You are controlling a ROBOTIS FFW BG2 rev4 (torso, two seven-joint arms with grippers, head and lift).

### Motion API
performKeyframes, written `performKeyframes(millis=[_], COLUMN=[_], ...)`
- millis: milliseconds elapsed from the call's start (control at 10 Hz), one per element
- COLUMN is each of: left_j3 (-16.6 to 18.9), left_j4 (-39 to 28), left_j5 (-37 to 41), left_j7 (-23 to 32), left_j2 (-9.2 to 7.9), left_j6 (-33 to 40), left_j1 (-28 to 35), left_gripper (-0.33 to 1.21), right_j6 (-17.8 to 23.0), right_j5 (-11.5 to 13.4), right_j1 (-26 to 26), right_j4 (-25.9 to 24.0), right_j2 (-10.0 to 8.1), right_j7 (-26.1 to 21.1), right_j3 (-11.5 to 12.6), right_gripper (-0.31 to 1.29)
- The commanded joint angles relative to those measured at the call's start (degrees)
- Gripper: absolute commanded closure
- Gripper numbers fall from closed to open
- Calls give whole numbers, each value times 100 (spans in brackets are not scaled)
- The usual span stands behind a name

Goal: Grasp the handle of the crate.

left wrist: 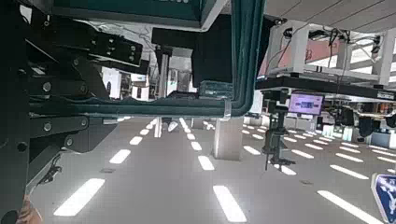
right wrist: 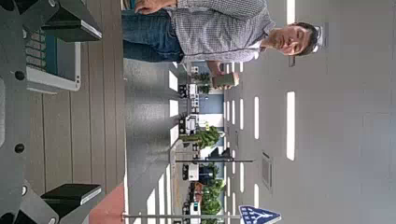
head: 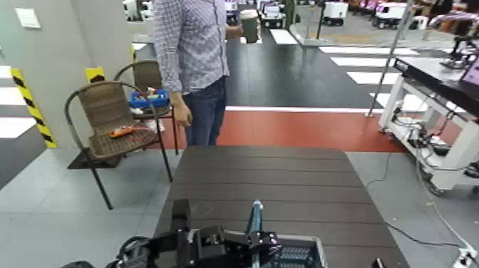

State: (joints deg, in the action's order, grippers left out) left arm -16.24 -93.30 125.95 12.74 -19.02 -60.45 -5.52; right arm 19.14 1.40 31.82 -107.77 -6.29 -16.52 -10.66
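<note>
The crate (head: 299, 253) is dark grey with a lighter rim and sits at the near edge of the table, mostly cut off by the head view's bottom edge. Its slim blue-grey handle (head: 255, 217) stands up over it. My left gripper (head: 251, 241) is at the top bar of the handle and shut on it. In the left wrist view the handle (left wrist: 140, 108) runs as a dark bar past a fingertip (left wrist: 215, 91). My right gripper (right wrist: 75, 110) is open and empty, with the crate (right wrist: 51, 61) near one of its fingers (right wrist: 75, 21).
A dark brown slatted table (head: 271, 178) stretches ahead. A person in a checked shirt (head: 191, 50) stands at its far edge. Two wicker chairs (head: 107, 117) with small items stand at the far left. A white equipment frame (head: 435, 100) is on the right.
</note>
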Motion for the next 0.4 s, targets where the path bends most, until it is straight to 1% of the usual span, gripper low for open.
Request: performKeyframes(millis=[100,400], left_j3=[-2,-2], left_j4=[13,31], left_j5=[9,18], left_j7=[-9,-26], left_j2=[12,21], left_j6=[-1,7], left_j1=[7,25], left_gripper=[119,119], right_j6=[-33,-121], right_j5=[0,114], right_j1=[0,-18], right_j4=[-7,-43], right_j2=[-4,-30], right_j7=[0,-53], right_j3=[-6,-23], right_gripper=[15,15])
